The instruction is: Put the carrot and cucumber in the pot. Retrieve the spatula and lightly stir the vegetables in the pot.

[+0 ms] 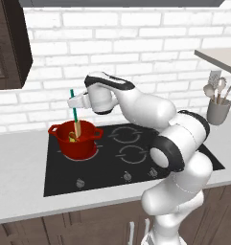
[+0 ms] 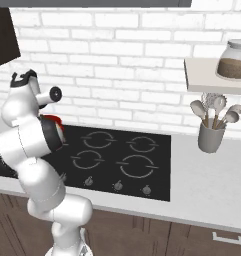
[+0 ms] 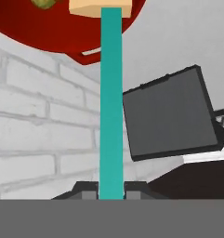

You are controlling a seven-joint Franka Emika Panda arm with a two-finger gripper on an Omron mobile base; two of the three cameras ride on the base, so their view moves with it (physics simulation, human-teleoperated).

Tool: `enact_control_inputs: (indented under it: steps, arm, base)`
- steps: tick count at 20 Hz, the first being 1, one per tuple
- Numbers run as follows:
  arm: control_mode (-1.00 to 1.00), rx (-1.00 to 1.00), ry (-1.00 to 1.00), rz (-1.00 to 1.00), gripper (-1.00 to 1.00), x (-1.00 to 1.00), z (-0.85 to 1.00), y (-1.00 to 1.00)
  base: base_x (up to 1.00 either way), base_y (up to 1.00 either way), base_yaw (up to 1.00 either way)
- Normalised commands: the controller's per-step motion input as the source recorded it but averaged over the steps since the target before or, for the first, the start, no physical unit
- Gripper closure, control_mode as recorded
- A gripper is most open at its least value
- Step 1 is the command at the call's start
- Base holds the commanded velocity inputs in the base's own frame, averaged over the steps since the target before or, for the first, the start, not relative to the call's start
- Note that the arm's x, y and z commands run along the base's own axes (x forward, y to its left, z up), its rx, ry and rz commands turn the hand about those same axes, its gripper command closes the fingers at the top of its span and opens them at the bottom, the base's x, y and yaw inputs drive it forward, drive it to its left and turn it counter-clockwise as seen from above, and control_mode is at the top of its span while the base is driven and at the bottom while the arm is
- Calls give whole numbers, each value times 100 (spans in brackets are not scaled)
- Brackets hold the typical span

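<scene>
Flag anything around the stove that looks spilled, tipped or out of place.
Nothing stands out. The pot sits upright on the cooktop, the gripper holds the spatula with its tan end down in the pot beside the cucumber, and the utensil holder stands upright on the counter.

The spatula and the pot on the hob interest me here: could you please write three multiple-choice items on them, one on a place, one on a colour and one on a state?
1. Where is the pale end of the spatula?
A. Inside the pot
B. In the grey utensil holder
C. Flat on the counter

2. What colour is the spatula's handle?
A. Red
B. Teal-green
C. Grey

3. What is the gripper doing?
A. Open above the hob
B. Shut on the spatula
C. Shut on a pot handle

Answers:
1 A: the tan end dips below the red rim.
2 B: the hand view shows a teal shaft.
3 B: the shaft runs between the fingertips.
</scene>
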Motion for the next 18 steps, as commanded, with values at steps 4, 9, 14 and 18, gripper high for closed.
enact_control_inputs:
  steps: [4,9,14,18]
  arm:
    - [-100,0,-1,4,100,23,-12,18]
    - [-100,0,-3,6,100,29,-26,14]
    - [-100,-3,-6,7,100,31,-32,26]
    - [-100,-2,-3,5,100,13,-17,6]
  base:
    - [0,0,0]
    - [0,0,0]
    - [0,0,0]
    - [0,0,0]
